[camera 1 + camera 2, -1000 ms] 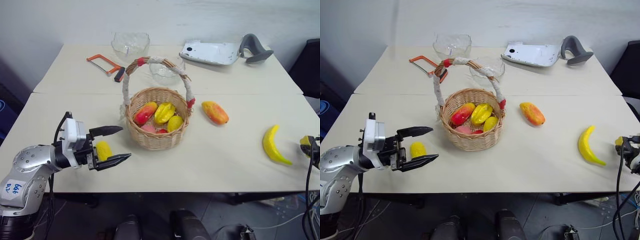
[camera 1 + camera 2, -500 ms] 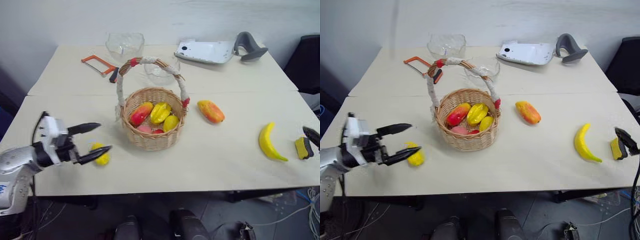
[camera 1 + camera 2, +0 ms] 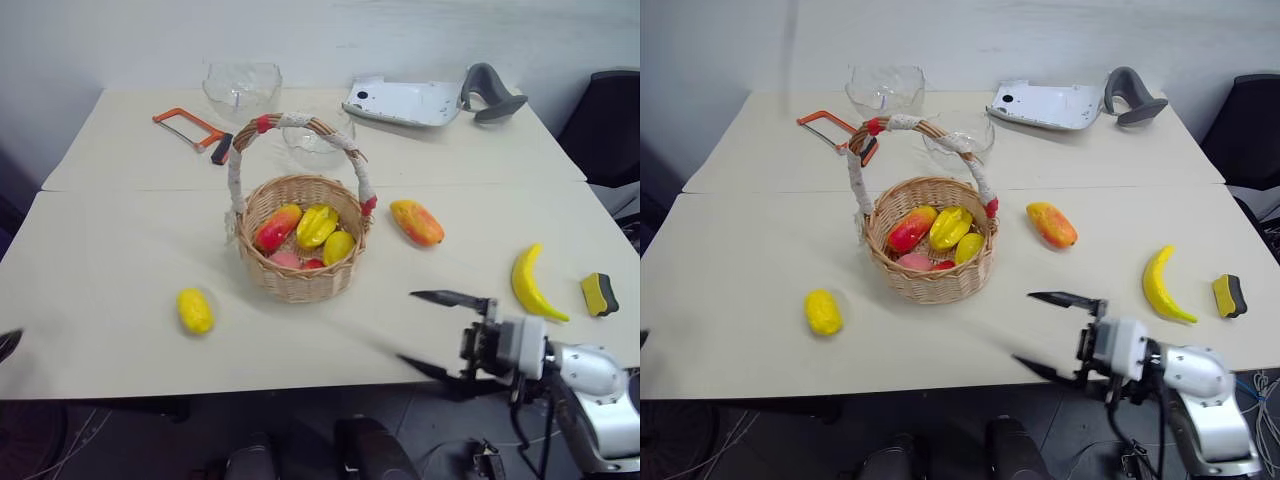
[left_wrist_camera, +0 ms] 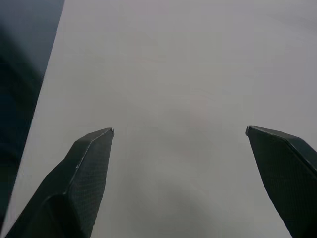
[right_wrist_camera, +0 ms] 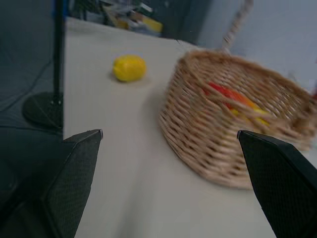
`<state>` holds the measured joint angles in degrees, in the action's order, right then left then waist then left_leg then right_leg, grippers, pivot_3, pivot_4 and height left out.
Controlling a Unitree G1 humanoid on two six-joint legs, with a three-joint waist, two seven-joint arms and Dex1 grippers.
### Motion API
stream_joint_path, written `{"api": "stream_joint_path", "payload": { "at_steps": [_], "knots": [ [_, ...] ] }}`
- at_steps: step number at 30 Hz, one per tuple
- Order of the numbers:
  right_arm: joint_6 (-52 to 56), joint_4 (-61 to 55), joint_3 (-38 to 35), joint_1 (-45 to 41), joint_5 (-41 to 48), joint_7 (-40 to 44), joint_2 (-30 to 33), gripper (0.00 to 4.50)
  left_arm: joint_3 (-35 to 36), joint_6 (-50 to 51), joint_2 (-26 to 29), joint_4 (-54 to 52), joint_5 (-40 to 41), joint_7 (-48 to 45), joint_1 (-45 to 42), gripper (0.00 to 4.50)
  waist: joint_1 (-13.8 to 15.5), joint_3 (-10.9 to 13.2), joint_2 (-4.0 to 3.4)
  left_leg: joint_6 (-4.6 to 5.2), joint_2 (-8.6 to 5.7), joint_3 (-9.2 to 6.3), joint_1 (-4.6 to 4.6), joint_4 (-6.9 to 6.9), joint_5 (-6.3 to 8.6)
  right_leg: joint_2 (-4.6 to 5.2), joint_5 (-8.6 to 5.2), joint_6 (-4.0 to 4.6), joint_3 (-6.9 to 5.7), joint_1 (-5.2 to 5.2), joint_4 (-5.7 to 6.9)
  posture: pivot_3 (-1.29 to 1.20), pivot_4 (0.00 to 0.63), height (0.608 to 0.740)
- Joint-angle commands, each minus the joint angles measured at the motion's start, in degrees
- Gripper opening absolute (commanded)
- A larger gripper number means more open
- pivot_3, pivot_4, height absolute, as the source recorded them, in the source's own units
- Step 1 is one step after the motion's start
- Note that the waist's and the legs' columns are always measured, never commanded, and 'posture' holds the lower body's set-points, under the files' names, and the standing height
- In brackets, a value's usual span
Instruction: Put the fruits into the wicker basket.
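The wicker basket (image 3: 300, 285) stands mid-table with a mango, a starfruit and a small yellow fruit inside. A yellow lemon-like fruit (image 3: 195, 310) lies on the table to its left. An orange-red mango (image 3: 418, 222) lies to its right, and a banana (image 3: 530, 285) farther right. My right gripper (image 3: 410, 327) hovers at the table's front edge, right of the basket, pointing left, open and empty. In the right wrist view the basket (image 5: 237, 144) is close ahead and the lemon-like fruit (image 5: 130, 68) beyond. My left gripper (image 4: 180, 131) is wide open over bare table.
A yellow-and-black sponge (image 3: 599, 294) lies by the right edge next to the banana. Two glass bowls (image 3: 241, 88) (image 3: 315, 140), an orange hacksaw (image 3: 190, 130) and a white device (image 3: 405, 100) with a grey handle (image 3: 490, 92) sit at the back. A black chair (image 3: 605, 130) stands at the right.
My left arm has swung off to the left, away from the lemon-like fruit. My right gripper opened, left the sponge on the table, and swept left to the table's front.
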<state>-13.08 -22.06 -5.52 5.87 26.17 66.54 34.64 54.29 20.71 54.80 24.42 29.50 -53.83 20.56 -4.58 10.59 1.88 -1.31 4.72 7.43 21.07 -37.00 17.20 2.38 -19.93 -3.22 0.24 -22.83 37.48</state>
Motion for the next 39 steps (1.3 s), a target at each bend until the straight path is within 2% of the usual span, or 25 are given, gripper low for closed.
{"api": "stream_joint_path", "payload": {
  "at_steps": [1, 4, 5, 7, 9, 11, 13, 16, 19, 23, 25, 27, 33, 35, 39],
  "knots": [
    [-0.48, -4.65, 0.89, -1.08, 1.18, -2.13, -0.74, 4.46, 1.79, 3.27, 0.20, -7.45, 1.13, -1.88, 3.57, 4.50, 0.35, -0.05, 0.09, -0.08, -0.05, -0.03, -0.01, 0.01, 0.06, 0.11, -0.01, 0.02, -0.07, 0.02, 0.00, 0.00, 0.150, 0.740],
    [0.31, -4.13, 1.67, -3.50, 2.18, -1.54, 0.01, 4.46, -2.18, 13.41, 0.94, -23.62, 5.59, -2.98, 5.92, 4.50, 1.27, -0.11, 0.16, -0.30, -0.05, -0.15, 0.02, 0.04, 0.08, 0.37, -0.08, 0.25, -0.38, 0.07, 0.01, 0.00, 0.150, 0.740],
    [0.27, -3.09, 1.80, -4.00, 2.56, -0.48, 0.48, 4.46, -4.33, 17.61, 2.08, -29.74, 7.15, -2.84, 6.47, 4.50, 1.54, -0.15, 0.23, -0.39, -0.04, -0.22, 0.03, 0.07, 0.03, 0.47, -0.27, 0.64, -0.55, 0.09, 0.02, 0.00, 0.150, 0.740],
    [0.30, -1.19, 2.06, -4.43, 3.43, 1.88, 1.43, 4.46, -7.09, 26.18, 2.72, -38.23, 12.36, 0.77, 3.45, 4.50, 1.85, -0.19, 0.29, -0.49, -0.04, -0.39, 0.01, 0.11, -0.03, 0.68, -0.53, 1.10, -0.92, 0.26, -0.03, 0.00, 0.150, 0.740],
    [0.07, 0.36, 2.41, -5.14, 3.87, 3.28, 1.88, 4.46, -10.23, 35.03, 1.34, -43.24, 17.94, 8.12, -2.95, 4.50, 2.18, -0.25, 0.36, -0.43, -0.06, -0.33, 0.05, 0.25, -0.14, 0.88, -0.54, 1.13, -1.11, 0.40, -0.06, 0.00, 0.150, 0.740],
    [-0.20, 1.35, 2.65, -5.63, 3.86, 3.80, 1.80, 4.46, -12.64, 43.90, -2.12, -46.27, 22.66, 17.01, -9.38, 4.50, 2.18, -0.14, 0.06, -0.29, -0.14, -0.33, 0.08, 0.30, -0.22, 0.90, -0.26, 0.62, -1.16, 0.41, -0.04, 0.00, 0.150, 0.740],
    [-0.30, 2.01, 2.85, -5.88, 3.49, 3.87, 1.55, 4.46, -14.04, 50.00, -7.86, -47.74, 25.09, 26.66, -15.61, 4.50, 1.87, -0.12, -0.24, 0.09, -0.15, -0.23, 0.04, 0.43, -0.45, 0.87, -0.22, 0.52, -1.17, 0.39, -0.02, 0.00, 0.150, 0.740],
    [-0.36, 3.16, 3.00, -6.80, 2.32, 3.12, 1.19, 4.46, -15.83, 55.28, -13.96, -50.23, 27.22, 34.45, -20.96, 4.50, 1.51, -0.09, -0.20, -0.04, -0.07, -0.32, 0.04, 0.50, -0.57, 0.56, -0.19, 0.33, -1.12, 0.29, 0.05, 0.00, 0.150, 0.740],
    [0.17, 3.38, 3.39, -7.42, 1.85, 2.14, 0.86, 4.46, -18.23, 57.04, -17.82, -50.25, 25.92, 39.38, -23.72, 4.50, 1.48, -0.04, -0.09, -0.32, 0.03, -0.59, 0.01, 0.43, -0.69, 0.21, -0.19, 0.34, -0.98, 0.23, 0.23, 0.00, 0.150, 0.740],
    [0.79, 2.00, 3.93, -6.03, 0.92, 0.37, 0.73, 4.46, -23.63, 54.42, -20.89, -47.19, 20.57, 43.33, -25.79, 4.50, 1.66, -0.05, -0.09, -0.41, -0.03, -0.64, -0.12, 0.42, -0.80, 0.16, -0.18, 0.36, -0.90, 0.29, 0.36, 0.00, 0.150, 0.740],
    [1.05, 1.96, 3.78, -5.79, 0.50, -0.80, 0.70, 4.46, -26.76, 53.35, -20.57, -46.34, 19.05, 42.25, -26.49, 4.50, 1.83, -0.06, -0.10, -0.41, -0.04, -0.64, -0.12, 0.41, -0.81, 0.17, -0.18, 0.36, -0.89, 0.31, 0.35, 0.00, 0.150, 0.740],
    [1.10, 2.14, 3.20, -5.70, 0.29, -1.68, 0.89, 4.50, -28.81, 52.37, -19.77, -45.46, 17.90, 41.01, -27.11, 4.10, 2.12, -0.07, -0.12, -0.42, -0.07, -0.62, -0.13, 0.40, -0.81, 0.18, -0.18, 0.36, -0.86, 0.33, 0.35, 0.00, 0.150, 0.740],
    [1.63, 2.21, 1.07, -4.40, 0.25, -3.93, 1.72, 4.50, -30.71, 47.60, -15.10, -42.91, 16.37, 34.03, -28.28, 2.35, 3.01, -0.07, -0.12, -0.59, -0.06, -0.60, -0.11, 0.40, -0.91, 0.18, -0.19, 0.37, -0.85, 0.31, 0.31, 0.00, 0.150, 0.740],
    [2.02, 1.84, -0.03, -3.27, 0.34, -5.06, 1.74, 4.50, -30.76, 44.66, -11.75, -43.21, 16.85, 27.72, -27.75, 2.01, 2.99, -0.05, -0.08, -0.60, -0.05, -0.60, -0.07, 0.40, -0.90, 0.19, -0.19, 0.38, -0.85, 0.27, 0.31, 0.00, 0.150, 0.740],
    [3.59, 0.39, -4.85, 1.74, 0.99, -9.32, 1.47, 4.50, -31.68, 31.91, -0.85, -46.49, 17.03, 4.23, -26.70, 1.95, 2.98, -0.04, -0.09, -0.73, 0.00, -0.59, 0.02, 0.45, -0.91, 0.19, -0.27, 0.52, -0.92, 0.18, 0.28, 0.00, 0.150, 0.740]
  ]
}}
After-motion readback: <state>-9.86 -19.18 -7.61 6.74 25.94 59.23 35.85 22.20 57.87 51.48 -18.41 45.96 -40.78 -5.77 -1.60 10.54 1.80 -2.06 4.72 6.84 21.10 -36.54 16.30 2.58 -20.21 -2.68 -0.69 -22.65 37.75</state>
